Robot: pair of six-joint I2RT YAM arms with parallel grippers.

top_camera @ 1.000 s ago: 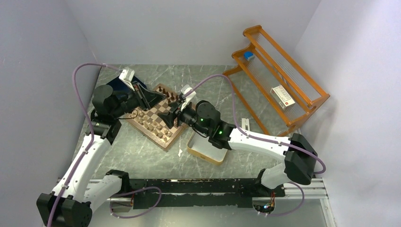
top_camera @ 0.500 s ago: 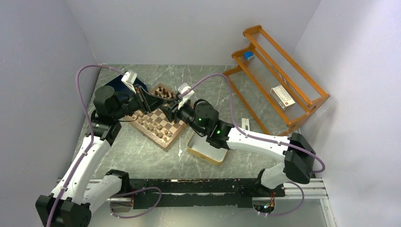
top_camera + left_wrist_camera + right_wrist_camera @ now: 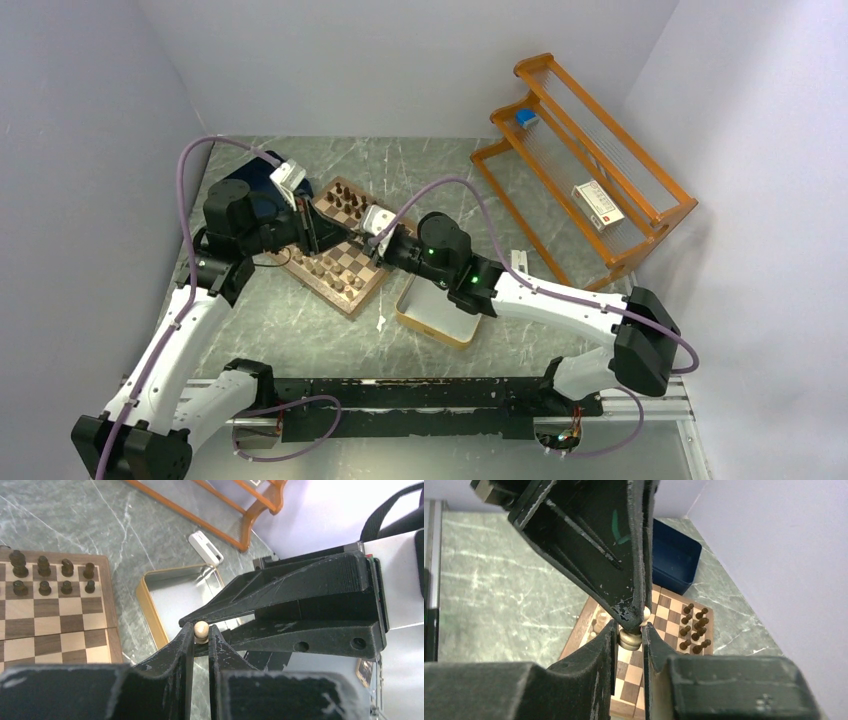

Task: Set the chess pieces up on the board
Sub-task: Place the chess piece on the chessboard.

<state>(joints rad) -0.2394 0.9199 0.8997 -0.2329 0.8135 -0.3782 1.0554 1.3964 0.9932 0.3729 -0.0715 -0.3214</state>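
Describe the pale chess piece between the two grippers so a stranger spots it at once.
Find the square wooden chessboard on the grey marbled table; above it the left gripper and right gripper meet tip to tip. Between them sits a round-headed pale tan wooden chess piece, the only one held in the air.

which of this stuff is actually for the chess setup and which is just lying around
For the job: board, dark pieces, pale piece held by left hand and right hand.
Lying about: gold-rimmed tin, navy tray, orange rack, small white box.
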